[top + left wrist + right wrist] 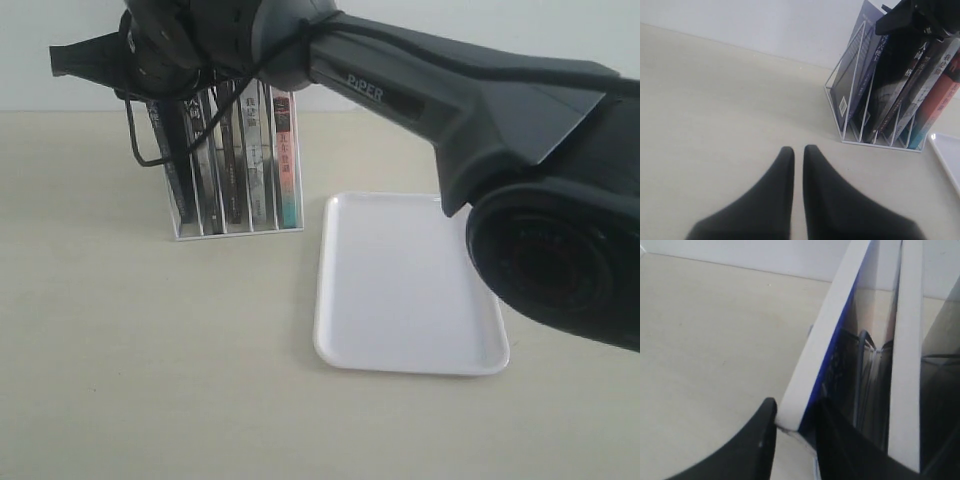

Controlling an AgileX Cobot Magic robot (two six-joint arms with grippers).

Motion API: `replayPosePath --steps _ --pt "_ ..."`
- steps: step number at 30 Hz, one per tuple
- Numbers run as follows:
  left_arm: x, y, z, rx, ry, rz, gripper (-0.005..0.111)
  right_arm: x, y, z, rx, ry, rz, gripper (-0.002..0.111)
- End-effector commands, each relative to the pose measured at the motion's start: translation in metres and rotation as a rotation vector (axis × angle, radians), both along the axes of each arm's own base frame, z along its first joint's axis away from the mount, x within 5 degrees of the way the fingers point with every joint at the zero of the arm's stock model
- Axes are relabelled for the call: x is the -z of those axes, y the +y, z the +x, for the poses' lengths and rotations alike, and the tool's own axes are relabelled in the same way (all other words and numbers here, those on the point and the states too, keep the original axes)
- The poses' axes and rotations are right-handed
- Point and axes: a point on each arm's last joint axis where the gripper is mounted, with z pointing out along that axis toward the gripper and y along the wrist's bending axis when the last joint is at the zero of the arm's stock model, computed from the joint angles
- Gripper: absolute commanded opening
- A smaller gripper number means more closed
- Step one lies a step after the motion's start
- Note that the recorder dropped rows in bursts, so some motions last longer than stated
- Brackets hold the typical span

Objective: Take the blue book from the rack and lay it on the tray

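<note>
The white wire rack (pixel 236 231) holds several upright books. The blue book (pixel 172 165) stands in its leftmost slot, leaning a little. My right arm reaches across the scene, and its gripper (pixel 150 55) sits on that book's top edge. In the right wrist view the right gripper (pixel 795 410) is shut on the blue book (pixel 826 335), one finger against the white page edge and the other on the blue cover. The white tray (pixel 410 290) lies flat beside the rack. My left gripper (pixel 798 150) hovers low over the table, shut and holding nothing, short of the rack (pixel 880 141) and the blue book (pixel 852 82).
Black-spined books (pixel 232 160) and a pink-and-teal-spined book (pixel 286 160) fill the other slots, close to the blue one. A corner of the tray (pixel 949 156) shows past the rack in the left wrist view. The right arm's bulk (pixel 540 200) hangs above the tray.
</note>
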Motion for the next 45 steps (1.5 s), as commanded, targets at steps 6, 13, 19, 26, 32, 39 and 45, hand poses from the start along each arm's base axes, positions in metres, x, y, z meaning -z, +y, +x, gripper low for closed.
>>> replayPosePath --steps 6,13,19,26,32,39,45 --pt "0.000 0.000 0.000 0.003 -0.008 0.003 0.006 -0.006 -0.008 0.009 0.030 -0.007 0.034 0.026" --pt "0.000 0.000 0.000 0.003 -0.008 0.003 0.006 -0.009 -0.006 0.009 0.017 -0.031 0.063 0.026" --pt "0.000 0.000 0.000 0.003 -0.008 0.003 0.006 -0.008 -0.008 0.012 0.026 -0.026 0.056 0.011" --pt "0.000 0.000 0.000 0.003 -0.008 0.003 0.006 -0.010 -0.010 0.012 0.022 -0.038 0.036 0.000" --pt "0.000 0.000 0.000 0.003 -0.008 0.003 0.006 -0.049 -0.020 0.005 0.002 -0.110 0.052 0.000" --pt "0.000 0.000 0.000 0.003 -0.008 0.003 0.006 -0.090 -0.035 -0.007 -0.001 -0.157 0.059 0.000" --pt "0.000 0.000 0.000 0.003 -0.008 0.003 0.006 -0.088 -0.037 -0.008 0.003 -0.141 0.032 0.000"
